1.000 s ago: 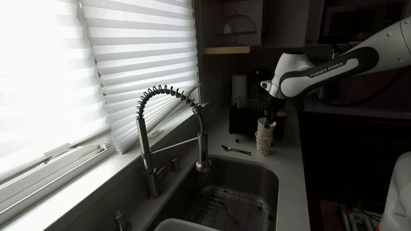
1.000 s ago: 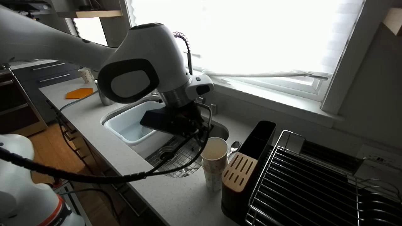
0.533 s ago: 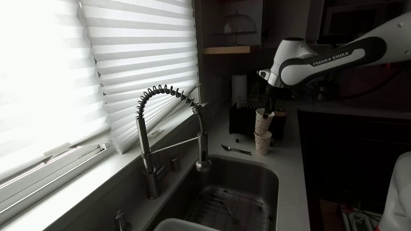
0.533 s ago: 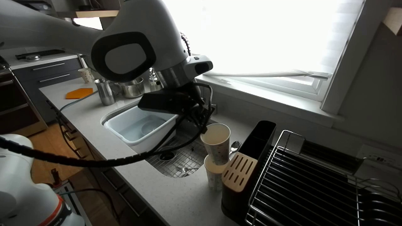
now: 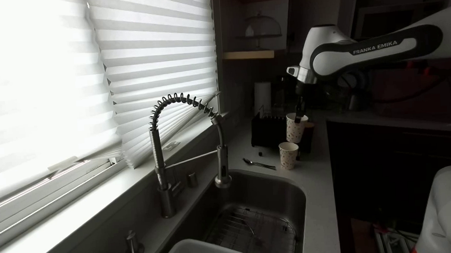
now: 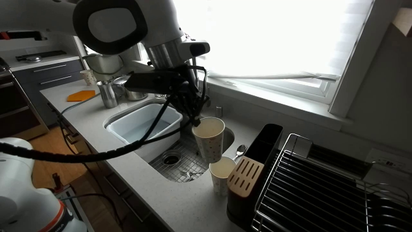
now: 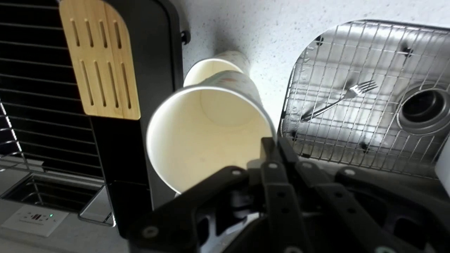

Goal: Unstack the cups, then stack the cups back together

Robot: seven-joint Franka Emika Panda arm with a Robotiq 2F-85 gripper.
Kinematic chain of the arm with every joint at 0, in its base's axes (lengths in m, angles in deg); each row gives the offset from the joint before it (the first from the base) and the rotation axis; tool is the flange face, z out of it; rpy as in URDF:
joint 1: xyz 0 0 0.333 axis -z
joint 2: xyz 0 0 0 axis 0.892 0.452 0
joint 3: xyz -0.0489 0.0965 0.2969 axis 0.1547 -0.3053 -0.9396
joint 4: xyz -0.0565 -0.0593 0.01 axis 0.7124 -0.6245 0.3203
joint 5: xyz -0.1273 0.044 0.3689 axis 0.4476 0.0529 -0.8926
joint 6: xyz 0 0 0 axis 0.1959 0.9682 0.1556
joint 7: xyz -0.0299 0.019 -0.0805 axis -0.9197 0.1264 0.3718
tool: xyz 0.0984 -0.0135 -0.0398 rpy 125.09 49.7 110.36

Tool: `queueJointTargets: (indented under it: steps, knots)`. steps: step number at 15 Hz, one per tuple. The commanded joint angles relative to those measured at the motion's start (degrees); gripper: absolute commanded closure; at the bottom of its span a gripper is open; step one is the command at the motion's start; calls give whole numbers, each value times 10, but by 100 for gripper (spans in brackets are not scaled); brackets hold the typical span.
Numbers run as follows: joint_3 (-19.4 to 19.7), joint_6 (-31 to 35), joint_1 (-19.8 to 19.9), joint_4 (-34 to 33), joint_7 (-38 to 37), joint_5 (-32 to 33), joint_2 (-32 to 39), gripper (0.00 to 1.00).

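One cream-white, speckled tapered cup hangs from my gripper, seen in both exterior views (image 5: pixel 293 132) (image 6: pixel 210 148) and large in the wrist view (image 7: pixel 197 137). My gripper (image 7: pixel 277 146) is shut on its rim, one finger inside and one outside; it also shows in both exterior views (image 5: pixel 298 119) (image 6: pixel 196 121). The second cup stands upright on the counter in both exterior views (image 5: pixel 288 156) (image 6: pixel 220 180). It is partly hidden behind the held cup in the wrist view (image 7: pixel 240 61). The held cup is apart from and above it, slightly tilted.
A black caddy with a wooden slotted top (image 6: pixel 245 175) stands close beside the standing cup, with a wire dish rack (image 6: pixel 309 180) beyond. The sink (image 5: pixel 251 183) with a white tub (image 6: pixel 145 145) and coiled faucet (image 5: pixel 156 149) lies near. Spoons (image 5: pixel 259 164) lie on the counter.
My gripper has risen with the upper cup, drawing it out of the lower cup. The held cup has also shifted sideways, toward the sink. The lower cup stays on the counter.
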Motion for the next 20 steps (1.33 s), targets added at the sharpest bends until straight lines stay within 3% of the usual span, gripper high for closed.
queueJointTargets:
  steps: [1, 6, 8, 15, 20]
  knots:
    - [2, -79, -6, 0, -25, 3, -22, 99]
    - [8, -173, -11, 22, -36, -8, -40, 99]
    - [9, -159, -10, 47, -37, 5, -46, 99]
    - [21, -6, 0, 139, -49, 44, -40, 99]
    - [22, 67, 15, 183, -90, 50, -29, 99]
